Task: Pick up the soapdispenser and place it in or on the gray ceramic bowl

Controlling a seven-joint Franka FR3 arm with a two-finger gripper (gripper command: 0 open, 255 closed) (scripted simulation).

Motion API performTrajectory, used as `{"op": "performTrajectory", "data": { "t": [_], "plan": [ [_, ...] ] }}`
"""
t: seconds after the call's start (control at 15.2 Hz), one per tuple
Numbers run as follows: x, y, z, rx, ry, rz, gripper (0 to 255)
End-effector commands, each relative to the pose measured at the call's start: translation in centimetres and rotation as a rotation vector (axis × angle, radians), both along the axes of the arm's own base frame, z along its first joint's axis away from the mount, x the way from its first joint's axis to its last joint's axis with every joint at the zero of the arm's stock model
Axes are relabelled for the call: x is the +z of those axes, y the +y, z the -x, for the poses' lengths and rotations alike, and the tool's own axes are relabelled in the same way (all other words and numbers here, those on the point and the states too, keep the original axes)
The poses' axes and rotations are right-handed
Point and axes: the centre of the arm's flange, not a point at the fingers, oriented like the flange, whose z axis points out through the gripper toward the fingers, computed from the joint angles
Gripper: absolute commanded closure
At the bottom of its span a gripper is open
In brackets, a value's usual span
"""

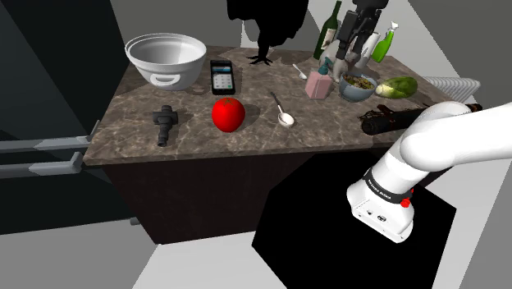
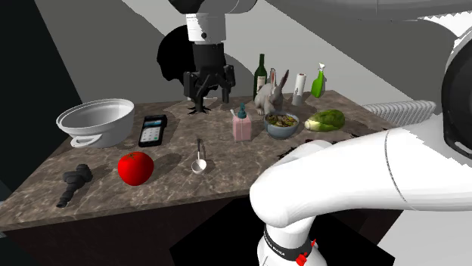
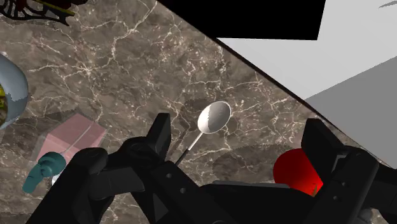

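Currently the hand (image 2: 209, 92) holds nothing, fingers (image 3: 160, 135) apart. Centre it over the dispenser (image 3: 71, 137), below and aside; descend vertically, then grip its body.

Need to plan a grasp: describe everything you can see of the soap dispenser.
The soap dispenser is a small, boxy pink bottle with a teal pump head on top whose nozzle sticks out sideways. Its material is not plain to tell. It stands upright on the dark marbled countertop, close beside the blue-gray bowl of greenish food, with a small gap between them as far as can be seen. Nothing grips it: the open end effector hovers above the counter, apart from it.
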Motion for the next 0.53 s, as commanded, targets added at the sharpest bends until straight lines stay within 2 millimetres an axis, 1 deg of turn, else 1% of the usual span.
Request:
{"op": "performTrajectory", "data": {
  "t": [0.0,0.46],
  "plan": [
    [0.0,0.0,0.0,0.0,0.0,0.0,0],
    [-3.2,-7.2,-5.0,0.005,0.013,0.002,0]
  ]
}}
